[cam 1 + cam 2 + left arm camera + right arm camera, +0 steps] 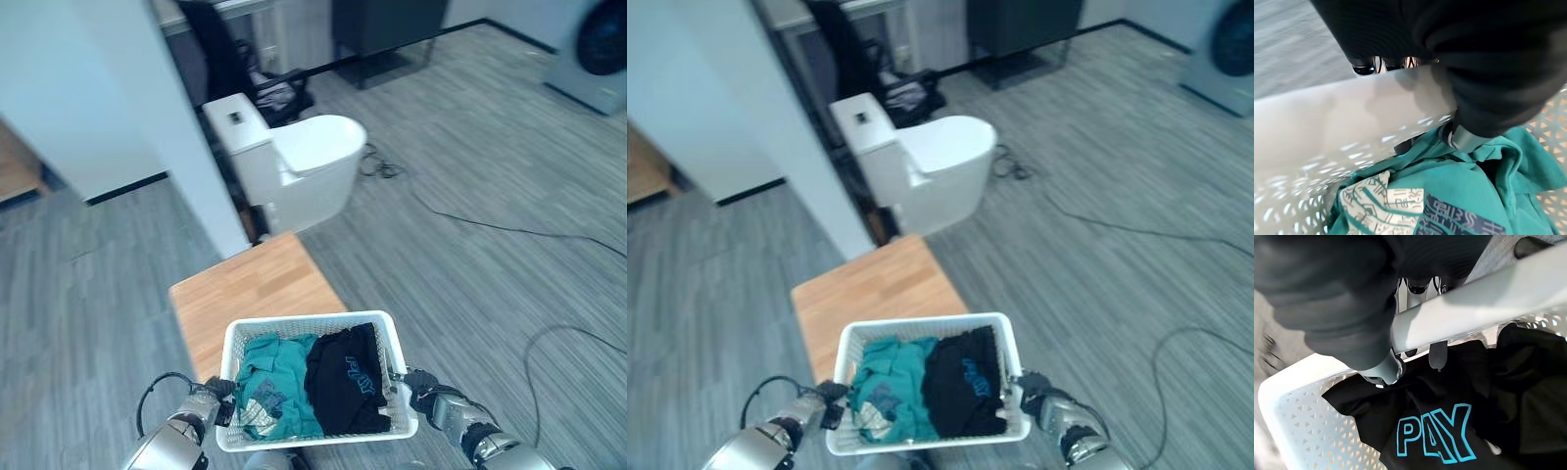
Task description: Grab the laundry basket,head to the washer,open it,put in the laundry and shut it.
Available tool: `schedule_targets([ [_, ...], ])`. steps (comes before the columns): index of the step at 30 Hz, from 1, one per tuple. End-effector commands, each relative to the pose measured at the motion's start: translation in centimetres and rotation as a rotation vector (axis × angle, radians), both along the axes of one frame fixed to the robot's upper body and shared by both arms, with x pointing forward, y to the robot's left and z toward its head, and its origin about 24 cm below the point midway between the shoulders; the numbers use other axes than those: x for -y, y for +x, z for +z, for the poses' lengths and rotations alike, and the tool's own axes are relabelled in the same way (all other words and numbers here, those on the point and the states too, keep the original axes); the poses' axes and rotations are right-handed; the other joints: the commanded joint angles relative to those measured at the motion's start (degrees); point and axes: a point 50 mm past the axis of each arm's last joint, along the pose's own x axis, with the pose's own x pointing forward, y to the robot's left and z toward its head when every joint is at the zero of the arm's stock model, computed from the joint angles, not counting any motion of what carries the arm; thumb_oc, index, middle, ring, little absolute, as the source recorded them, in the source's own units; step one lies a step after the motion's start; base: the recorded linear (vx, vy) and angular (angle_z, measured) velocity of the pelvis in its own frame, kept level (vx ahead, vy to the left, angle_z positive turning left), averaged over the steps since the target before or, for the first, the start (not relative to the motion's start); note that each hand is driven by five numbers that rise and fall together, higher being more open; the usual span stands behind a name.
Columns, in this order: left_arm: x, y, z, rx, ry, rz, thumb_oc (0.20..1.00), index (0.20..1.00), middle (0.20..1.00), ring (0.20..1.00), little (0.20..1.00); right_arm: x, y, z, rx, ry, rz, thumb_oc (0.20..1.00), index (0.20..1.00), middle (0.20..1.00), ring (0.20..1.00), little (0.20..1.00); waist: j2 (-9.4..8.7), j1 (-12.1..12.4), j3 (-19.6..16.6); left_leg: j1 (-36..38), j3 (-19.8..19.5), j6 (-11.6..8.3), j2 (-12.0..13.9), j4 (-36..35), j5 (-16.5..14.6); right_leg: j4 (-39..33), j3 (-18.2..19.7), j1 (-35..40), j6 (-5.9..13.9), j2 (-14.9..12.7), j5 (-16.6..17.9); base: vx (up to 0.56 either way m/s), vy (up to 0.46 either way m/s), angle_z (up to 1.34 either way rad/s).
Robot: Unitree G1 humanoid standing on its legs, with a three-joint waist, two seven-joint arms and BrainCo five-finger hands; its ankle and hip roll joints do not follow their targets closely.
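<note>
A white perforated laundry basket (310,326) is held up in front of me over the near end of a wooden table (250,290). In it lie a teal shirt (271,384) and a black garment (345,377) with blue lettering. My left hand (209,402) grips the basket's left rim (1347,110), thumb (1462,139) hooked inside. My right hand (423,389) grips the right rim (1474,296), thumb (1382,372) inside above the black garment (1449,421). The washer (596,49) stands far off at the back right.
A white toilet (294,157) stands beyond the table, beside a pale wall panel (147,117). A dark chair (235,59) is behind it, a dark cabinet (387,24) at the back. Black cables (490,227) run across the grey floor to the right.
</note>
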Motion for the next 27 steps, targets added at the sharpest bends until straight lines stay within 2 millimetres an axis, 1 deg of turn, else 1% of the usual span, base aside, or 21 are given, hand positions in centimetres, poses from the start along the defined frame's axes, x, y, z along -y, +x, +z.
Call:
schedule_targets([
  [1, 3.1, 4.4, 2.2, 0.174, -0.176, -0.006, 0.2, 0.2, 0.2, 0.2, 0.2, -0.6, 2.2, 1.5, 0.096, 0.058, 0.061, 0.2, 0.2, 0.2, 0.2, 0.2, -0.84, -1.0, -0.2, -2.2, -4.2, -4.02, -4.3, 1.2, -3.2, -3.7, 6.1, -3.2, 0.41, 3.5, 4.9, -0.01, -0.188, -0.25],
  [2, 3.1, 4.2, 2.0, 0.168, -0.176, -0.004, 0.2, 0.2, 0.2, 0.2, 0.2, -0.4, 2.2, 1.5, 0.099, 0.045, 0.071, 0.2, 0.2, 0.2, 0.2, 0.2, -0.7, -1.8, -0.2, -2.0, -3.7, -4.42, -3.7, 1.0, -2.6, -4.1, 7.0, -3.4, -0.1, 4.5, 3.8, -0.02, -0.138, -0.6],
  [3, 3.2, 4.1, 2.0, 0.168, -0.176, -0.003, 0.2, 0.2, 0.2, 0.2, 0.2, -0.4, 2.1, 1.5, 0.098, 0.044, 0.072, 0.2, 0.2, 0.2, 0.2, 0.2, -0.66, -1.7, -0.2, -2.0, -3.6, -4.51, -3.6, 1.0, -2.5, -4.1, 7.0, -3.4, -0.21, 4.6, 3.8, -0.04, -0.145, -0.72],
  [4, 3.1, 4.0, 1.9, 0.167, -0.172, -0.002, 0.2, 0.2, 0.2, 0.2, 0.2, -0.2, 2.2, 1.7, 0.108, 0.027, 0.086, 0.2, 0.2, 0.2, 0.2, 0.2, -0.56, -2.6, -0.1, -2.1, -3.2, -4.97, -2.9, 0.8, -1.7, -4.5, 8.0, -3.7, -0.65, 5.7, 2.8, -0.06, -0.231, -0.6],
  [6, 3.5, 4.3, 2.1, 0.187, -0.177, -0.011, 0.2, 0.2, 0.2, 0.2, 0.2, 0.6, 2.5, 2.1, 0.119, -0.039, 0.116, 0.2, 0.2, 0.2, 0.2, 0.2, -0.19, -5.8, 0.7, -2.1, -1.8, -7.33, 0.3, -0.2, 2.0, -6.6, 12.1, -4.6, -2.82, 10.3, 0.5, -0.11, -0.427, -0.56],
  [8, 3.7, 4.4, 2.2, 0.191, -0.179, -0.014, 0.2, 0.2, 0.2, 0.2, 0.2, 0.6, 2.5, 2.2, 0.126, -0.038, 0.119, 0.2, 0.2, 0.2, 0.2, 0.2, -0.21, -6.3, 0.8, -2.3, -1.6, -8.02, 1.1, 0.1, 2.6, -7.1, 12.5, -4.5, -3.23, 11.1, 0.4, -0.04, -0.312, -0.35],
  [9, 4.0, 4.2, 2.0, 0.183, -0.185, -0.011, 0.2, 0.2, 0.2, 0.2, 0.2, 0.7, 2.3, 2.0, 0.123, -0.039, 0.092, 0.2, 0.2, 0.2, 0.2, 0.2, -0.48, -7.2, 0.9, -3.0, -3.2, -8.89, 2.4, 3.0, 2.1, -8.1, 14.1, -4.1, -3.99, 12.7, -0.5, 0.0, -0.289, -0.11],
  [10, 4.0, 4.2, 2.0, 0.183, -0.185, -0.011, 0.2, 0.2, 0.2, 0.2, 0.2, 0.7, 2.3, 2.0, 0.123, -0.039, 0.092, 0.2, 0.2, 0.2, 0.2, 0.2, -0.47, -7.2, 0.9, -3.0, -3.2, -8.93, 2.6, 3.3, 2.0, -8.1, 14.2, -4.1, -4.02, 12.8, -0.5, 0.09, -0.241, -0.65],
  [11, 4.3, 4.1, 1.9, 0.186, -0.199, 0.0, 0.2, 0.2, 0.2, 0.2, 0.2, -0.5, 2.9, 2.2, 0.132, -0.044, 0.153, 0.2, 0.2, 0.2, 0.2, 0.2, -0.93, -4.9, 2.1, -5.5, -18.8, -7.81, -2.2, 8.4, -1.0, -7.3, 19.7, -4.0, -5.24, 14.1, -1.7, 0.04, -0.06, -0.69],
  [12, 4.7, 4.1, 1.8, 0.191, -0.216, 0.004, 0.2, 0.2, 0.2, 0.2, 0.2, -1.1, 3.0, 2.3, 0.134, -0.039, 0.187, 0.2, 0.2, 0.2, 0.2, 0.2, -1.33, -3.9, 2.4, -6.4, -22.1, -6.45, -4.0, 7.6, -1.8, -7.7, 22.0, -4.4, -5.74, 14.5, -0.9, 0.06, -0.071, -1.14],
  [14, 4.9, 3.9, 1.7, 0.182, -0.22, -0.003, 0.2, 0.2, 0.2, 0.2, 0.2, -1.8, 2.8, 2.0, 0.119, -0.04, 0.217, 0.2, 0.2, 0.2, 0.2, 0.2, -1.26, -3.4, 1.9, -6.7, -25.1, -5.54, -6.2, 5.8, -2.4, -8.3, 24.5, -4.4, -5.49, 15.0, 0.0, 0.06, -0.01, -1.41],
  [16, 5.4, 3.9, 1.6, 0.176, -0.223, -0.026, 0.2, 0.2, 0.2, 0.2, 0.2, -1.9, 2.7, 1.8, 0.111, -0.041, 0.227, 0.2, 0.2, 0.2, 0.2, 0.2, -0.62, -2.8, 1.2, -8.2, -28.0, -5.11, -8.3, 3.3, -1.4, -9.1, 26.1, -4.1, -5.31, 15.5, 0.4, 0.14, 0.064, -1.07],
  [17, 5.6, 3.9, 1.7, 0.177, -0.223, -0.035, 0.2, 0.2, 0.2, 0.2, 0.2, -2.0, 2.8, 1.9, 0.113, -0.043, 0.233, 0.2, 0.2, 0.2, 0.2, 0.2, -0.3, -2.3, 0.9, -10.2, -30.4, -5.26, -9.4, 3.6, -0.5, -9.1, 27.0, -4.0, -5.35, 15.7, 0.5, 0.18, 0.102, -0.58],
  [18, 5.7, 3.9, 1.7, 0.18, -0.227, -0.046, 0.2, 0.2, 0.2, 0.2, 0.2, -2.1, 2.7, 1.9, 0.114, -0.042, 0.249, 0.2, 0.2, 0.2, 0.2, 0.2, -0.02, -2.0, 1.1, -10.8, -32.1, -5.14, -10.0, 4.4, -0.6, -7.9, 28.3, -4.0, -5.27, 15.8, 0.2, 0.14, 0.114, -0.67],
  [19, 5.6, 3.9, 1.7, 0.179, -0.225, -0.043, 0.2, 0.2, 0.2, 0.2, 0.2, -2.4, 2.8, 1.9, 0.114, -0.04, 0.262, 0.2, 0.2, 0.2, 0.2, 0.2, 0.24, -2.3, 1.1, -9.6, -31.9, -4.64, -9.9, 3.7, -1.1, -6.9, 29.5, -4.8, -5.23, 16.0, 0.0, 0.13, 0.209, -0.58],
  [20, 5.7, 3.9, 1.7, 0.184, -0.225, -0.046, 0.2, 0.2, 0.2, 0.2, 0.2, -2.8, 2.8, 1.8, 0.114, -0.046, 0.284, 0.2, 0.2, 0.2, 0.2, 0.2, 0.21, -3.0, 1.2, -7.9, -30.5, -3.55, -10.3, 3.5, -2.3, -6.4, 31.7, -5.5, -4.29, 15.6, 0.3, 0.07, 0.167, -0.79],
  [21, 5.7, 3.9, 1.7, 0.184, -0.224, -0.046, 0.2, 0.2, 0.2, 0.2, 0.2, -2.8, 2.8, 1.8, 0.114, -0.046, 0.284, 0.2, 0.2, 0.2, 0.2, 0.2, 0.21, -3.0, 1.0, -8.0, -30.5, -3.56, -10.2, 3.5, -2.3, -6.5, 31.8, -5.7, -4.3, 15.7, 0.4, 0.08, 0.199, -0.93],
  [23, 5.4, 3.6, 1.6, 0.183, -0.223, -0.045, 0.2, 0.2, 0.2, 0.2, 0.2, -2.8, 2.8, 1.8, 0.107, -0.057, 0.299, 0.2, 0.2, 0.2, 0.2, 0.2, -0.12, -3.4, 0.9, -6.9, -27.8, -2.76, -10.0, 3.9, -3.7, -6.4, 34.6, -6.5, -3.53, 15.4, 1.1, 0.07, 0.167, -1.0],
  [25, 4.9, 3.1, 1.3, 0.183, -0.227, -0.018, 0.2, 0.2, 0.2, 0.2, 0.2, -2.9, 2.6, 1.6, 0.102, -0.035, 0.285, 0.2, 0.2, 0.2, 0.2, 0.2, -0.43, -3.0, 0.2, -5.5, -24.1, -2.21, -9.5, 4.0, -4.9, -6.9, 36.7, -7.0, -2.59, 15.0, 2.2, 0.08, 0.171, -1.05],
  [26, 4.6, 2.8, 1.1, 0.18, -0.225, -0.004, 0.2, 0.2, 0.2, 0.2, 0.2, -2.9, 2.4, 1.4, 0.092, -0.028, 0.285, 0.2, 0.2, 0.2, 0.2, 0.2, -0.41, -2.4, 0.0, -4.7, -22.2, -2.1, -9.2, 3.7, -5.1, -6.7, 35.9, -7.4, -2.16, 14.4, 2.5, 0.06, 0.131, -1.45],
  [27, 4.4, 2.8, 1.1, 0.182, -0.221, 0.008, 0.2, 0.2, 0.2, 0.2, 0.2, -2.9, 2.2, 1.2, 0.08, -0.03, 0.279, 0.2, 0.2, 0.2, 0.2, 0.2, -0.29, -1.7, 0.1, -3.4, -20.1, -2.1, -8.7, 3.0, -5.3, -6.0, 32.4, -7.7, -1.82, 13.2, 2.5, 0.03, 0.089, -1.46],
])
